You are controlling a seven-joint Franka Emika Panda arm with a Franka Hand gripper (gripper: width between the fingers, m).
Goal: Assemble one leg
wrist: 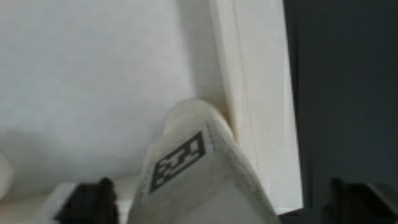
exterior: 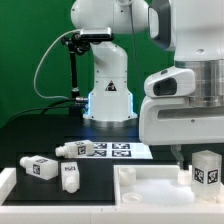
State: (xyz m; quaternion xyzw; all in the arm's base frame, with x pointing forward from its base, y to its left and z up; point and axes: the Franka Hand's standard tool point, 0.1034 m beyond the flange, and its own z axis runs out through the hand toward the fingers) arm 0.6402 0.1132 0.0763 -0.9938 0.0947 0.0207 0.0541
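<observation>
A white leg [exterior: 206,168] with a square tag on its side stands on the white tabletop [exterior: 150,186] near the exterior view's right edge. My gripper [exterior: 196,155] hangs over it. In the wrist view the leg [wrist: 199,165] lies between the two dark fingers [wrist: 93,203], with a gap showing on each side, so the jaws stand open around it. The tabletop [wrist: 89,80] fills the wrist view behind the leg, and its edge runs beside the leg. Whether the leg's base sits in a hole is hidden.
Three loose legs lie at the exterior view's left: one [exterior: 40,167], one [exterior: 70,178] and one [exterior: 71,150]. The marker board [exterior: 112,151] lies in front of the arm's base [exterior: 108,98]. The dark table [wrist: 347,80] shows past the tabletop's edge.
</observation>
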